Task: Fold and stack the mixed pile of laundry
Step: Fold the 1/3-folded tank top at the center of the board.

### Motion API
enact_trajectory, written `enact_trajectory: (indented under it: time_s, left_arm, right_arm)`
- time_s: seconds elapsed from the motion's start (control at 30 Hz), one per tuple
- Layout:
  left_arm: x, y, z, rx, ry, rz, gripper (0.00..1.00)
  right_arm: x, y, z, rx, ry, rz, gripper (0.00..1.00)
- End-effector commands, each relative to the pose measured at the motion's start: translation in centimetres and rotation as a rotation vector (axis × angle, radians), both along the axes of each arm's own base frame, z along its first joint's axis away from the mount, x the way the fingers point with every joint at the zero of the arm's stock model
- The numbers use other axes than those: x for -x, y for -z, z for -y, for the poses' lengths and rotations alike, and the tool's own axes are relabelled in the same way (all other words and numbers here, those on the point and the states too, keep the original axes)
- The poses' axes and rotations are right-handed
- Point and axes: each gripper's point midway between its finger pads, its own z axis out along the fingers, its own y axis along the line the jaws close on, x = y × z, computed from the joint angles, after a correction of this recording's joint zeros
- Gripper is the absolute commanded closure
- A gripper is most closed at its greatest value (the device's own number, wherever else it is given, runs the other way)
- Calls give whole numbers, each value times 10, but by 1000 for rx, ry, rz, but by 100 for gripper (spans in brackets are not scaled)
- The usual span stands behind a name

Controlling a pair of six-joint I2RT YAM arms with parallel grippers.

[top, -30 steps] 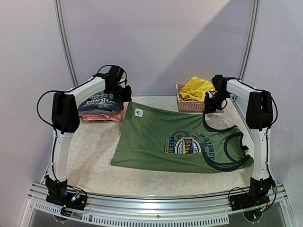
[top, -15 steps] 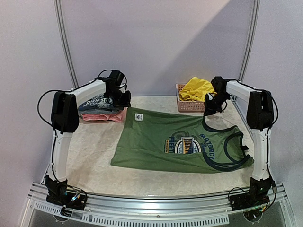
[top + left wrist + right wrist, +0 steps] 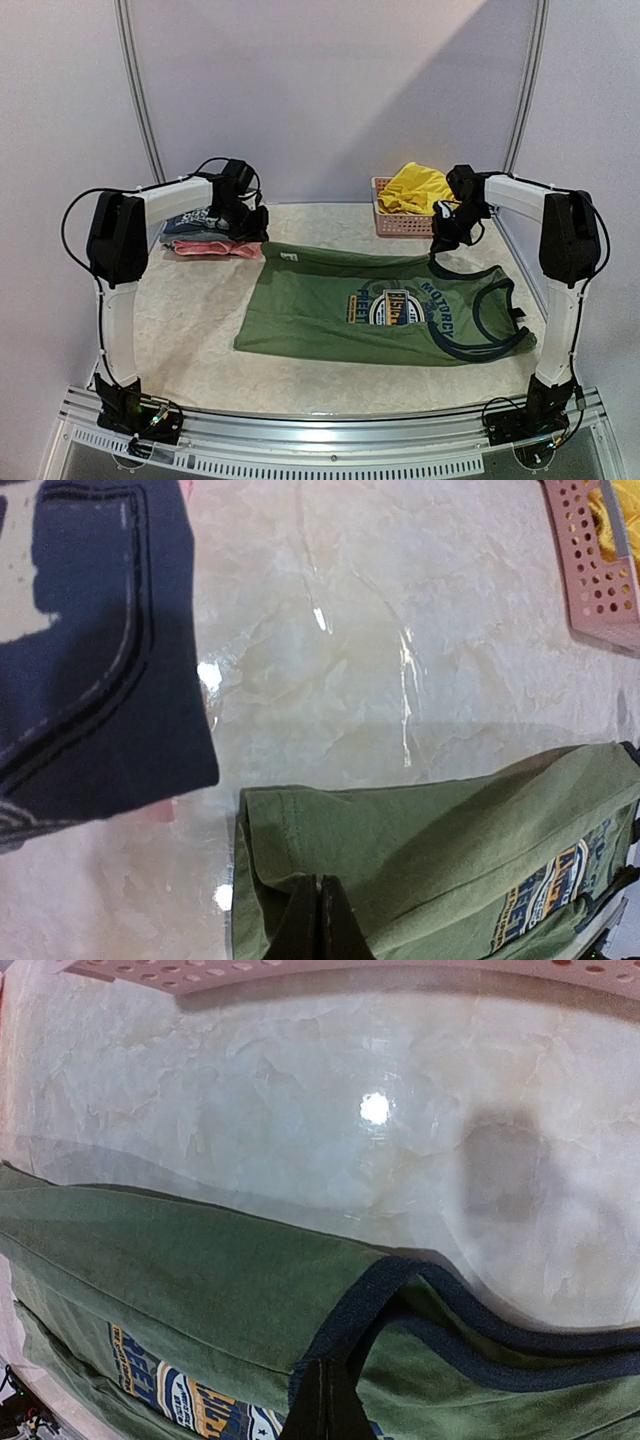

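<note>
Left gripper (image 3: 318,920) clenched on olive-green shirt (image 3: 330,300) far-left hem; right gripper (image 3: 322,1400) clenched on its far-right armpit. Shirt mid-table, limp, light; likely sags between grips. Yellow shorts (image 3: 415,185) far right in basket (image 3: 400,224).

Setting: a robotics lab test cell.

Indicators:
- A left arm (image 3: 118,300) and a right arm (image 3: 556,320) are bolted side by side to an aluminium rail (image 3: 330,425) at the near edge of a table (image 3: 190,320).
- The table has a glossy marble-pattern top, which shows lamp glare in both wrist views.
- Plain pale walls (image 3: 330,90) enclose the table at the back and on both sides.
- A left pole (image 3: 140,100) and a right pole (image 3: 528,80), both metal, rise against the back wall.
- Laundry lies on the table: a green shirt (image 3: 330,300), a folded stack (image 3: 205,240) at far left, and a pink basket (image 3: 400,222) at far right.
</note>
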Motion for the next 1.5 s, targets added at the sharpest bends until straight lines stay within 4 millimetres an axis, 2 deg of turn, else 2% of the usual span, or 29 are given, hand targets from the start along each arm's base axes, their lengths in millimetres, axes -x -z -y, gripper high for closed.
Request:
enact_trajectory:
  time_s: [0.0,0.1,0.47,0.7,1.0,1.13,1.37,1.47]
  left_arm:
    - [8,-13,-1,8,19,40,100]
    - [20,-5,-3,1,23,21,100]
    - [45,3,-11,-13,31,-2,100]
    - [61,17,-14,-21,42,-33,100]
    - [78,46,-12,-42,66,-84,100]
    - [85,54,-11,-53,75,-97,94]
    - [92,44,-16,-73,82,-63,82]
    - [93,32,-21,-89,82,-31,79]
  right_arm:
    - [7,-4,1,19,12,35,100]
    - [14,-2,2,30,18,33,100]
    - [37,-5,8,66,45,41,100]
    - [62,20,5,67,48,-10,100]
    - [76,50,5,70,74,-72,99]
    - [82,57,5,74,78,-95,98]
    - [94,55,7,73,76,-134,93]
    - [104,47,8,71,64,-144,89]
